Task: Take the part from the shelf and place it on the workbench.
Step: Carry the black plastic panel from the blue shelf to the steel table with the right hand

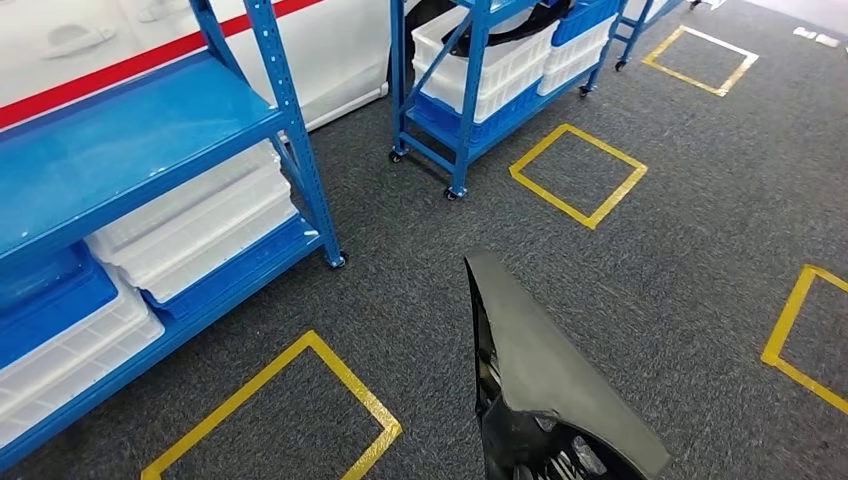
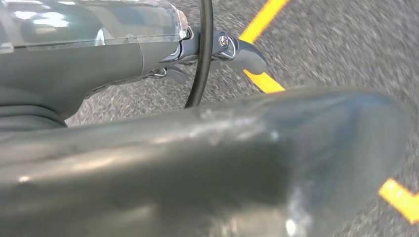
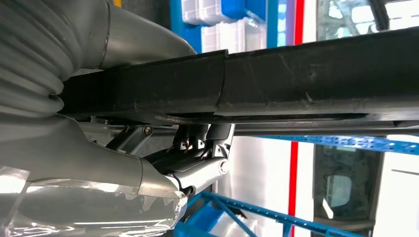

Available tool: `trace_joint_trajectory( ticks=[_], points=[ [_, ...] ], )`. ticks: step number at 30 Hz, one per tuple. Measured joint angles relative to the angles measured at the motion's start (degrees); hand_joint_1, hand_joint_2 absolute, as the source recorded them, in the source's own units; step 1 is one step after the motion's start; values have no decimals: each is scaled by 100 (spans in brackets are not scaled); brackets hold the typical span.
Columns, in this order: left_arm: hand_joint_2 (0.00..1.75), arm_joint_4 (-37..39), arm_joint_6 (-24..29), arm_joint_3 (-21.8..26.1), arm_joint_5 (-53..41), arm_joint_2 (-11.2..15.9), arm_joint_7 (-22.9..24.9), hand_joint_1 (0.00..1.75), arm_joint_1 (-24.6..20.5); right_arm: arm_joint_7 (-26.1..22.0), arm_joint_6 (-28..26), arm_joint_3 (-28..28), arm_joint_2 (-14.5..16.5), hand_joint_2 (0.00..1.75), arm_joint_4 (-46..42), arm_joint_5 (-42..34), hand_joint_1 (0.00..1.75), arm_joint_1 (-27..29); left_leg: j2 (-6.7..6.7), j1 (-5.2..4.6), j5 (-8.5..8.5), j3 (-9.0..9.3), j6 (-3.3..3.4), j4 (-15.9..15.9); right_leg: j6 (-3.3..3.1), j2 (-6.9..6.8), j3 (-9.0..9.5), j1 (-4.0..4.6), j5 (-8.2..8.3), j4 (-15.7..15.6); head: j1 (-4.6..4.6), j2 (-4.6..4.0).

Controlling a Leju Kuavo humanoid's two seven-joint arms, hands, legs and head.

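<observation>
Closest in, the right hand [image 3: 163, 163] grips the black part [image 3: 276, 81], its fingers [image 3: 207, 140] pressed against one long edge. Whether the left hand [image 2: 128, 44] grasps the part I cannot tell. In the head view the part [image 1: 545, 375] is carried above the grey carpet [image 1: 690, 260]. Beyond stand blue shelves [image 1: 130, 140] stacked with white bins [image 1: 200, 230].
</observation>
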Motion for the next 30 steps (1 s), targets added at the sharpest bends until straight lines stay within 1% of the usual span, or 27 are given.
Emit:
trace_joint_trajectory(
  ticks=[1, 2, 3, 4, 5, 6, 7, 8, 9, 10, 11, 12, 13, 14, 15, 16, 17, 18, 19, 20, 21, 22, 23, 24, 25, 26, 30],
  points=[
    [0, 0, -1, 1, -4, -1, -3, 0, 9, -4, 22, -22, 9, 175, -9, -15, 175, -3, 96, -13, 3, -2, 18, -6, 13, -180, -181, 8, -201, 373, 1, 0],
    [0, 0, -1, 2, -7, -2, -5, 0, 19, -5, 35, -42, 13, 175, -14, -25, 175, -5, 199, -23, 0, -6, 25, -4, 31, -260, -354, -4, -353, 736, 0, 0],
    [0, 0, 1, 4, -10, -2, -8, 0, 27, -5, 41, -58, 15, 175, -16, -30, 175, 1, 295, -31, -4, -9, 26, -2, 49, -302, -464, -21, -417, 978, 0, 0],
    [0, 0, 2, 5, -13, -2, -10, 0, 29, -4, 45, -76, 16, 175, -19, -33, 175, 11, 386, -36, -11, -9, 22, 0, 65, -328, -474, -39, -374, 1022, 1, 0],
    [0, 0, 5, 7, -18, -2, -13, 0, 23, -3, 50, -94, 16, 175, -22, -34, 175, 22, 467, -38, -21, -4, 13, 3, 75, -358, -364, -54, -235, 841, 1, 0],
    [0, 0, 7, 7, -24, -2, -15, 0, 14, -3, 52, -112, 16, 175, -27, -34, 175, 29, 538, -38, -36, 9, -3, 6, 78, -423, -153, -65, -44, 476, 1, 0],
    [0, 0, 9, 7, -31, -3, -16, 0, 5, -3, 55, -129, 16, 175, -32, -33, 175, 28, 602, -48, -56, 17, -28, 13, 73, -550, 79, -54, 94, 66, 1, 0],
    [0, 0, 12, 7, -40, -3, -16, 0, -3, -4, 65, -145, 16, 175, -42, -33, 175, 27, 659, -63, -82, 26, -59, 24, 52, -646, 259, -38, 190, -267, -1, 0],
    [0, 0, 14, 7, -49, -4, -16, 0, -8, -7, 76, -158, 16, 175, -58, -32, 175, 30, 711, -77, -104, 36, -91, 32, 25, -714, 365, -15, 223, -472, 0, 0],
    [0, 0, 15, 8, -56, -4, -15, 0, -12, -8, 89, -171, 16, 175, -74, -31, 175, 36, 762, -89, -122, 45, -122, 35, -6, -728, 388, 11, 205, -543, -1, 0],
    [0, 0, 16, 8, -63, -5, -15, 0, -18, -10, 102, -184, 16, 175, -89, -31, 175, 47, 817, -92, -133, 70, -150, 32, -40, -656, 374, 25, 213, -546, -2, 0],
    [0, 0, 15, 9, -70, -6, -14, 0, -24, -11, 109, -193, 16, 175, -103, -31, 175, 57, 850, -86, -148, 85, -182, 31, -75, -592, 372, 19, 222, -560, -1, 0],
    [0, 0, 15, 9, -76, -6, -14, 0, -29, -11, 114, -200, 16, 175, -116, -31, 175, 66, 780, -72, -199, 87, -217, 69, -109, -530, 374, 11, 237, -581, -2, 0],
    [0, 0, 14, 9, -80, -7, -15, 0, -32, -11, 117, -202, 15, 175, -128, -31, 175, 68, 649, -59, -305, 49, -246, 190, -144, -474, 376, -2, 255, -603, -2, 0],
    [0, 0, 14, 9, -84, -7, -15, 0, -29, -11, 119, -202, 12, 175, -140, -31, 175, 67, 479, -45, -473, -56, -270, 434, -174, -418, 379, -18, 272, -620, -2, 0],
    [0, 0, 14, 9, -85, -6, -15, 0, -24, -11, 121, -203, 9, 175, -148, -31, 175, 66, 311, -35, -676, -211, -283, 792, -190, -360, 371, -14, 278, -621, -2, 0],
    [0, 0, 14, 9, -89, -6, -13, 0, -14, -9, 122, -205, 5, 175, -151, -31, 175, 63, 231, -33, -859, -397, -289, 1196, -201, -296, 362, -9, 281, -615, -2, 0],
    [0, 0, 13, 9, -94, -5, -11, 0, -2, -5, 124, -206, 3, 175, -150, -31, 175, 63, 199, -32, -961, -558, -292, 1531, -207, -221, 355, -2, 283, -606, -2, 0],
    [0, 0, 13, 9, -100, -5, -9, 0, 8, -1, 126, -206, 3, 175, -150, -30, 175, 65, 185, -32, -943, -641, -290, 1685, -209, -140, 352, 3, 282, -595, -2, 0],
    [0, 0, 12, 9, -106, -5, -7, 0, 13, 4, 131, -207, 3, 175, -150, -30, 175, 66, 173, -31, -802, -619, -282, 1601, -207, -53, 353, 5, 280, -583, -2, 0],
    [0, 0, 12, 9, -111, -5, -6, 0, 14, 9, 135, -208, 3, 175, -150, -29, 175, 67, 137, -27, -578, -503, -272, 1309, -201, 34, 359, 5, 276, -571, -2, 0],
    [0, 0, 12, 9, -114, -5, -5, 0, 15, 15, 142, -209, 3, 175, -150, -27, 175, 67, 22, -16, -357, -340, -255, 914, -191, 116, 362, 1, 271, -559, -2, 0],
    [0, 0, 12, 9, -117, -5, -5, 0, 15, 22, 149, -212, 3, 175, -151, -24, 175, 66, -119, -8, -206, -196, -241, 561, -173, 188, 357, 7, 268, -542, -2, 0],
    [0, 0, 12, 9, -119, -5, -5, 0, 16, 27, 153, -214, 3, 175, -151, -21, 175, 64, -252, 0, -129, -100, -231, 324, -157, 235, 351, 14, 265, -527, -2, 0],
    [0, 0, 12, 9, -119, -5, -5, 0, 18, 32, 156, -217, 3, 175, -151, -19, 175, 63, -357, 4, -120, -58, -224, 214, -144, 263, 342, 21, 264, -517, -2, 0],
    [0, 0, 12, 9, -119, -5, -5, 0, 18, 35, 157, -218, 3, 175, -151, -18, 175, 62, -384, 2, -130, -53, -223, 194, -136, 276, 336, 30, 265, -509, -2, 0],
    [0, 0, 13, 9, -120, -5, -6, 0, 18, 38, 159, -219, 3, 175, -151, -17, 175, 60, -382, 6, -130, -49, -222, 176, -133, 285, 330, 27, 266, -502, -2, 0]
  ],
)
